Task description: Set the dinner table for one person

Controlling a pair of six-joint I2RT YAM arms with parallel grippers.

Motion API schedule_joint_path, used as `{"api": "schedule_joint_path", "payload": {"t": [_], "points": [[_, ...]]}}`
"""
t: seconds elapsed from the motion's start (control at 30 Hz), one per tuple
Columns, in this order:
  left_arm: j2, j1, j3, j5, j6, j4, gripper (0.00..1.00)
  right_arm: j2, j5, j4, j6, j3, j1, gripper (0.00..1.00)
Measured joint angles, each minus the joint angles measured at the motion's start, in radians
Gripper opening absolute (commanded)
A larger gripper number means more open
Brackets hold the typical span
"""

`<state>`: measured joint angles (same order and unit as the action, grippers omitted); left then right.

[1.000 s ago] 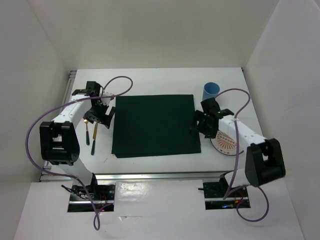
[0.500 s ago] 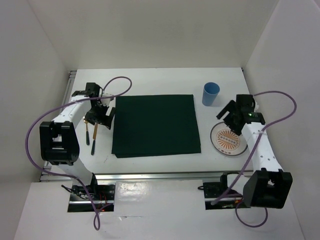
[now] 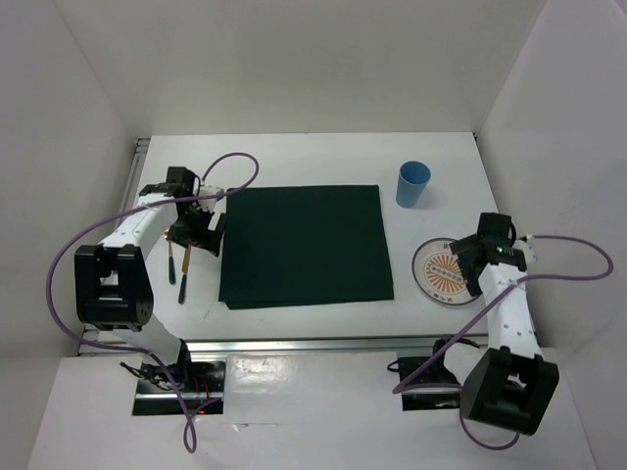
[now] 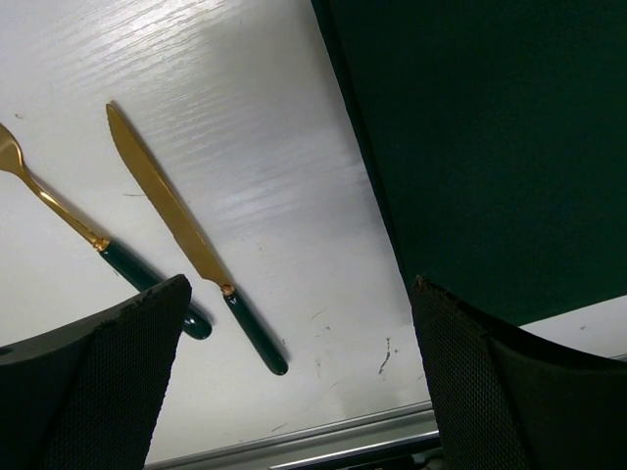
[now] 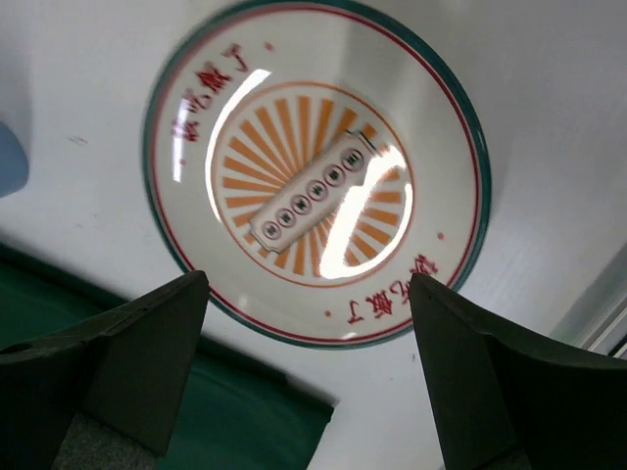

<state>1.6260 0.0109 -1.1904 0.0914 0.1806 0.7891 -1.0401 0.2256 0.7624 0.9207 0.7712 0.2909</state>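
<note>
White laminate forms the large rectangular dinner table (image 3: 313, 162), which spreads under both arms and carries everything else. The left gripper (image 4: 301, 294) hangs over the table's left part with its 2 fingers spread wide and nothing between them. Under that gap is bare tabletop. A gold knife with a dark green handle (image 4: 186, 240) lies flat just inside 1 finger. A gold fork with a matching green handle (image 4: 59, 201) lies beside the knife, on the side away from the gap, and its handle end slips behind that finger in the wrist view. By the other finger runs the edge of the dark green square cloth (image 3: 304, 245), which lies flat on the table between the 2 grippers. The right gripper (image 5: 309, 284) is also spread wide and empty, poised over a round white plate with an orange sunburst and a green rim (image 5: 313, 176). The plate rests on the table near the cloth's edge. Whether either gripper touches the surface I cannot tell. Beyond the right gripper, toward the far side, a light blue plastic cup (image 3: 412, 184) stands upright, apart from the plate.
</note>
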Motion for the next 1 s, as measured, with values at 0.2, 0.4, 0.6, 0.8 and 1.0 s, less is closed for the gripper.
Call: {"api": "schedule_joint_path", "payload": {"t": [0.2, 0.4, 0.6, 0.8, 1.0], "points": [[-0.001, 0.0, 0.009, 0.029, 0.001, -0.013, 0.99, 0.074, -0.067, 0.031, 0.163, -0.17, 0.0, 0.91], [-0.001, 0.0, 0.009, 0.04, 0.005, -0.022, 0.99, 0.085, -0.155, 0.028, 0.257, -0.271, 0.0, 0.9], [-0.001, 0.0, 0.008, 0.047, 0.004, -0.021, 0.99, 0.129, -0.162, -0.039, 0.291, -0.317, 0.0, 0.83], [-0.001, 0.006, 0.008, 0.052, 0.004, -0.01, 0.99, 0.1, -0.185, -0.139, 0.317, -0.357, 0.0, 0.82], [-0.001, 0.006, 0.006, 0.043, 0.004, 0.001, 0.99, 0.085, -0.222, -0.233, 0.343, -0.382, 0.0, 0.49]]}}
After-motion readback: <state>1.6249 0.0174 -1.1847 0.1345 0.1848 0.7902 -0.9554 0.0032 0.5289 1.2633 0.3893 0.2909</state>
